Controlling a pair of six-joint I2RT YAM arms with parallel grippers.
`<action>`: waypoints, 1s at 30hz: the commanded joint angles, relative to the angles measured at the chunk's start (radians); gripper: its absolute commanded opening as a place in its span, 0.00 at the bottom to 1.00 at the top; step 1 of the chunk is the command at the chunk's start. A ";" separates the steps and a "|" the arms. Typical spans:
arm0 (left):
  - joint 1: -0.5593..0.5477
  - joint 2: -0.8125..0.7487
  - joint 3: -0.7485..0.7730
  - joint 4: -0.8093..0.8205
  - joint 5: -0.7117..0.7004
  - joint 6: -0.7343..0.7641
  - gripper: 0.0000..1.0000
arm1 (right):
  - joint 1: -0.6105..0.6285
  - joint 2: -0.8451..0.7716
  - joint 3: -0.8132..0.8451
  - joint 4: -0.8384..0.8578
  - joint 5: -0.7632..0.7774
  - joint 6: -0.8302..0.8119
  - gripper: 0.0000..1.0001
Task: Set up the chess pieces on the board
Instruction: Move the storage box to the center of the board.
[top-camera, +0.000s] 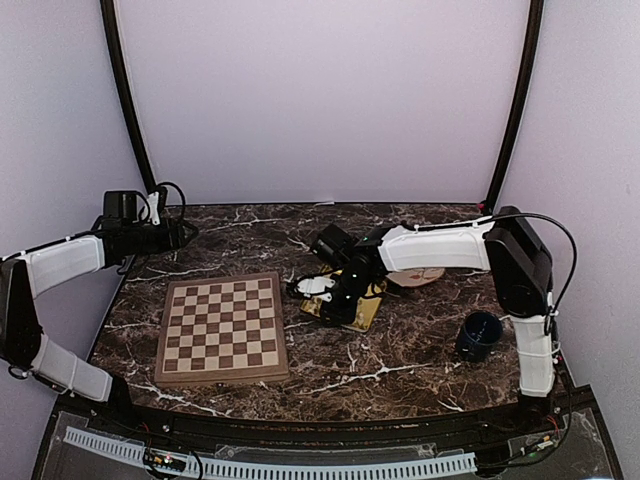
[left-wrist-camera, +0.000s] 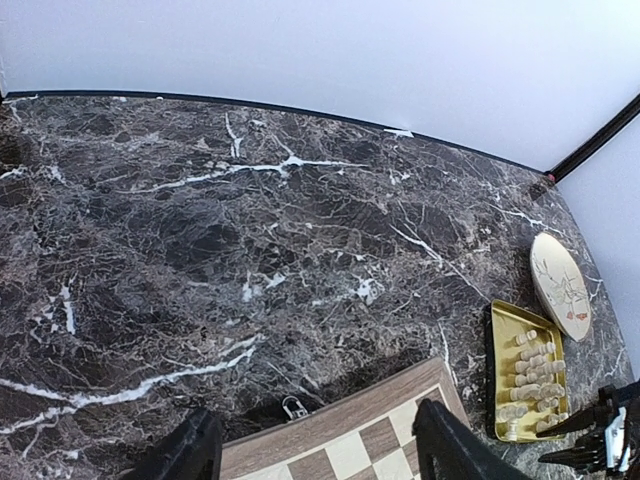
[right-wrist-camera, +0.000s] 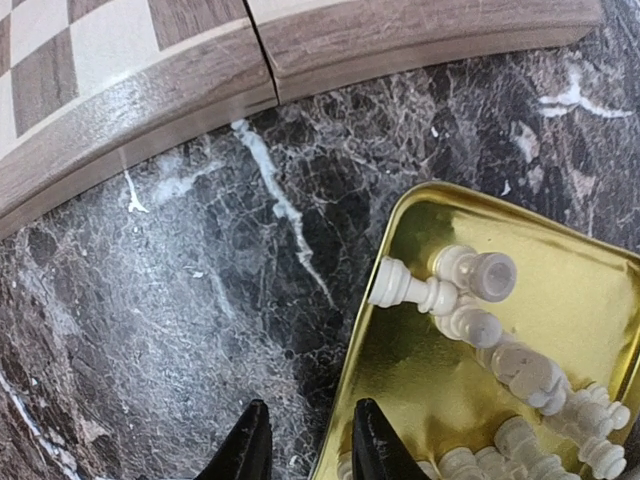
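The board (top-camera: 222, 328) lies flat at the left of the marble table; no piece shows on its squares. The chess pieces (right-wrist-camera: 480, 320) lie in a heap in a gold tray (right-wrist-camera: 400, 370), several on their sides. My right gripper (right-wrist-camera: 308, 410) hangs low at the tray's near-left rim, one finger over the marble and one over the tray. Its jaws stand narrow but apart, with nothing between them. My left gripper (left-wrist-camera: 318, 412) hovers open and holds nothing, above the board's far edge (left-wrist-camera: 370, 425). From above, the right gripper (top-camera: 300, 290) is just right of the board, and the left gripper (top-camera: 180, 236) is behind it.
A blue cup (top-camera: 480, 335) stands at the right, near the right arm's base. A pale oval plate (top-camera: 415, 275) lies behind the gold tray (top-camera: 370, 315). The board's frame (right-wrist-camera: 300, 50) is a short way from the tray. A small metal clasp (left-wrist-camera: 293, 407) sits on the board's edge.
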 joint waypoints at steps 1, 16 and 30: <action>-0.002 0.006 0.013 0.020 0.051 0.004 0.68 | -0.004 0.041 0.031 0.010 0.010 -0.001 0.30; -0.002 0.021 0.014 -0.004 0.013 0.005 0.68 | -0.006 0.009 -0.058 -0.018 -0.036 -0.035 0.18; -0.002 0.056 0.019 -0.203 -0.122 -0.085 0.68 | -0.005 -0.142 -0.295 0.012 -0.106 -0.072 0.03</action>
